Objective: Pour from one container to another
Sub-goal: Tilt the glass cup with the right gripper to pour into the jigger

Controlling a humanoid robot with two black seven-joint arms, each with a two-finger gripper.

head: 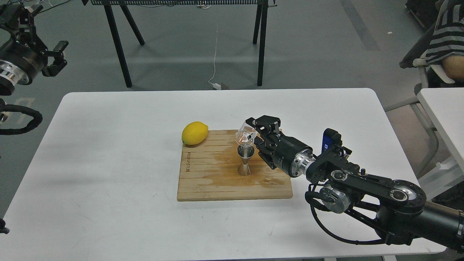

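The small clear glass cup point(245, 137) is tipped on its side with its mouth toward the left and down, right over the mouth of the steel jigger point(245, 161). My right gripper point(256, 138) is shut on the cup, reaching in from the right. The jigger stands upright near the middle of the wooden board point(203, 181); its rim is partly hidden behind the cup. My left gripper point(54, 58) hangs far off at the upper left, beyond the table, its fingers apart and holding nothing.
A yellow lemon point(194, 133) lies at the board's back left corner. A wet stain spreads across the board around the jigger. The white table point(108, 163) carries the board. Black trestle legs stand behind; another table and a seated person are at the right.
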